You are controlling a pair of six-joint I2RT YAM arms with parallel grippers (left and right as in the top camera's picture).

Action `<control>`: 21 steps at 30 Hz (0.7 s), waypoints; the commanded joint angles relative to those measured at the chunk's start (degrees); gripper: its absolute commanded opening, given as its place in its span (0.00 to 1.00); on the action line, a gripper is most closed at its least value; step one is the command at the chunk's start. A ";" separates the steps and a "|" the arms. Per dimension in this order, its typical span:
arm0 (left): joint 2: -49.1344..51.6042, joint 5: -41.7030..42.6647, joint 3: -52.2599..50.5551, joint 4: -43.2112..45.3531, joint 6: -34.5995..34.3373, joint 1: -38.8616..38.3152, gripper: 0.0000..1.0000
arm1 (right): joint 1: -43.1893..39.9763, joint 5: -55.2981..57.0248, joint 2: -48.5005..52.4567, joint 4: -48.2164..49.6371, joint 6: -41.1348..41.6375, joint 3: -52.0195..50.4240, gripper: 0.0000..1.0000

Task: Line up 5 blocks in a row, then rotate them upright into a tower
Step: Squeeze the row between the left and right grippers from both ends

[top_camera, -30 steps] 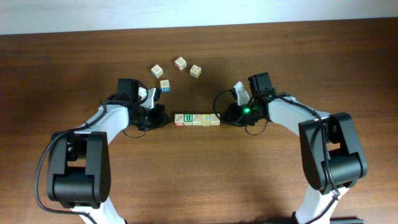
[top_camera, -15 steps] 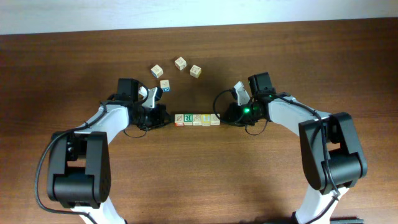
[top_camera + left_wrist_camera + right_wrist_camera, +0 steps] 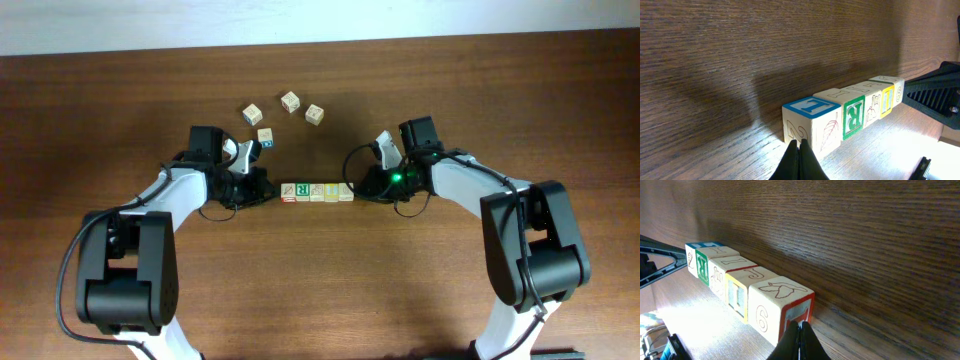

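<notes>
Blocks (image 3: 317, 191) were all five lined up in one tight, straight row, face to face, so I'll use that row as the reference for everything.

Biggest thing first: the table (image 3: 100, 100), dark wood, ran out on every side of the row. Left arm (image 3: 175, 195) came in at the row's left end and right arm (image 3: 470, 185) at its right end, both low and pointing inward along the line.

Left claw (image 3: 268, 190) was pinched fully closed with nothing in it. Its fingertips (image 3: 794, 162) were right up against the bottom of the row's left end face. From its wrist cam it looked like contact, but I couldn't swear to it. Right claw (image 3: 358, 188) was the same deal, closed on nothing and nosed up to the red end face at the row's right end.

Four loose cubes (image 3: 290, 100) sat in a scattered arc on the far side of the row, apart from it. The nearest one, with a blue mark (image 3: 265, 137), was out beyond the left end.

Then the blocks themselves, from the row's left end:
- I block (image 3: 810, 107), with a blue letter
- R block (image 3: 854, 117), in green
- hand block (image 3: 872, 109), with a faint sketch
- yellow block (image 3: 737, 297)
- bird block (image 3: 782, 307), with a 6 on its side
</notes>
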 commanded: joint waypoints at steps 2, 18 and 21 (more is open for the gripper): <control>-0.28 0.59 0.79 0.13 0.96 -0.02 0.00 | 0.55 -1.18 0.50 0.00 -0.35 -0.48 0.04; -0.28 -1.97 0.79 1.68 0.94 -0.72 0.00 | 0.55 -1.16 0.50 0.02 -0.35 -0.48 0.04; -0.28 -1.99 0.79 1.84 0.94 -2.05 0.00 | 0.55 -1.18 0.50 0.02 -0.35 -0.48 0.04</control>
